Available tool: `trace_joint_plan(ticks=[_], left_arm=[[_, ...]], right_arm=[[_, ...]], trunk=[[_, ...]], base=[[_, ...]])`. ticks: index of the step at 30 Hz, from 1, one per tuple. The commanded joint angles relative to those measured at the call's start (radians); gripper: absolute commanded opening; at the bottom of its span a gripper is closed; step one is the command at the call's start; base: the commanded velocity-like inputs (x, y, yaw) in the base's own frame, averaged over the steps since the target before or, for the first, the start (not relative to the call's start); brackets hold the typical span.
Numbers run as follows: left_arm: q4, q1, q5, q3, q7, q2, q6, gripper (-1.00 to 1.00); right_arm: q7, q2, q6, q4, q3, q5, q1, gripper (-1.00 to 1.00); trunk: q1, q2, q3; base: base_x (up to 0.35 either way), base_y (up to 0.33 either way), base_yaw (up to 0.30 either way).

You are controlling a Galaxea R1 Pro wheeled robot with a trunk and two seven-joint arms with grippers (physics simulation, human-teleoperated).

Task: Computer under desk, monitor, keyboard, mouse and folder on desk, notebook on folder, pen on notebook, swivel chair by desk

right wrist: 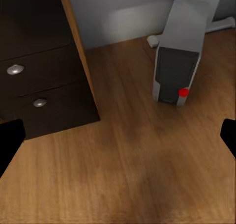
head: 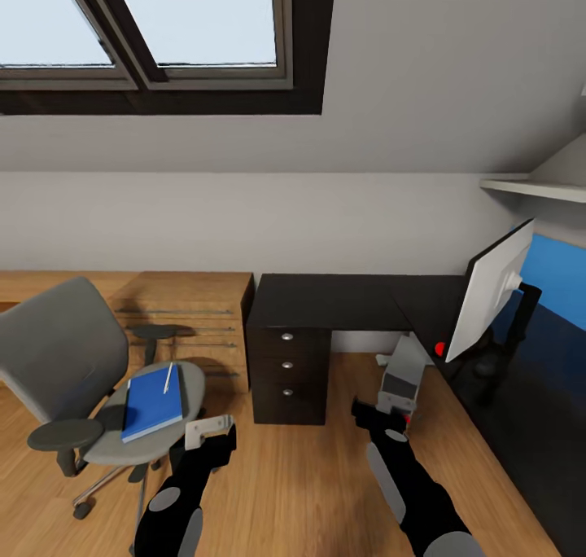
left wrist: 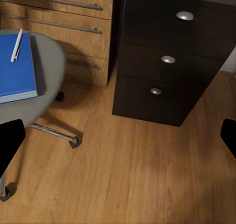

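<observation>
- Currently, bare wood floor [head: 301,475] lies open between swivel chair [head: 73,361] and desk [head: 342,300]
- Blue notebook [head: 151,402] lies flat on the chair seat, white pen [head: 168,377] on top, long axis pointing toward the back wall
- Computer [right wrist: 177,57] stands upright under the desk, dark front facing the robot
- Monitor [head: 491,291] stands on the desk, its pale back visible
- Left gripper [left wrist: 118,135] and right gripper [right wrist: 118,135]: fingers spread, holding nothing

Soft, even daylight came from the roof window [head: 163,19], pale sky glowed bright, faint shadows lay under the chair [head: 89,378], pictures looked a little blurry, walls bent at the edges.
</observation>
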Motion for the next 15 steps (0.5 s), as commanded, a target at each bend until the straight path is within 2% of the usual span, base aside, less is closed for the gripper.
trace_joint_plan(ticks=[1, 8, 9, 15], left_arm=[[-0.001, -0.001, 0.004, -0.001, 0.007, 0.0, 0.005, 1.0], [0.01, -0.001, 0.005, -0.001, 0.007, 0.0, 0.005, 1.0], [0.038, -0.001, 0.007, -0.003, 0.006, 0.0, 0.005, 1.0], [0.066, -0.001, 0.041, -0.004, 0.006, 0.0, 0.003, 1.0]], right_arm=[[-0.009, -0.001, 0.015, -0.004, 0.003, -0.011, 0.005, 1.0], [-0.014, -0.018, 0.047, -0.025, 0.003, -0.019, 0.045, 1.0], [-0.014, -0.032, 0.049, -0.035, 0.003, -0.021, 0.049, 1.0], [-0.014, -0.07, 0.05, -0.045, 0.0, -0.025, 0.051, 1.0]], trunk=[[-0.004, 0.006, 0.002], [-0.004, 0.006, 0.003], [-0.004, 0.006, 0.003], [-0.004, 0.006, 0.008]], base=[[0.0, 0.0, 0.0], [0.0, 0.0, -0.011], [0.0, 0.0, -0.141], [0.0, 0.0, -0.187]])
